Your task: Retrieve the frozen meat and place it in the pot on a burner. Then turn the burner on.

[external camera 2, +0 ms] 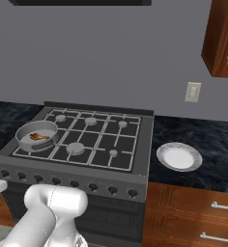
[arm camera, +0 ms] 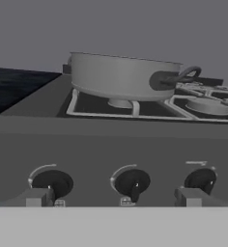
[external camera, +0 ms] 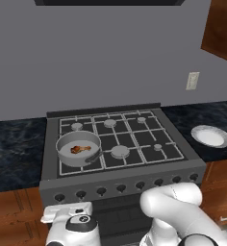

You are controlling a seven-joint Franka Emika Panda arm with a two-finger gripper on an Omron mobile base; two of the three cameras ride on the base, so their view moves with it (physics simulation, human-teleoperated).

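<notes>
A grey kitchen wall stands behind the stove (external camera: 182,158). The meat (external camera: 80,149) already lies in the pot (external camera: 67,156) on the front left burner, so only the burner is left. The end effector (arm camera: 117,197), fingers apart and empty, faces a knob (arm camera: 131,184).

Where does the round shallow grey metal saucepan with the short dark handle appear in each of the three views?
Left base view: the round shallow grey metal saucepan sits on the front-left burner, left of centre.
Right base view: the saucepan is at the left, on the same burner.
Hand view: the saucepan is above centre, seen side-on.
Shared landmark: the row of dark stove knobs.
</notes>
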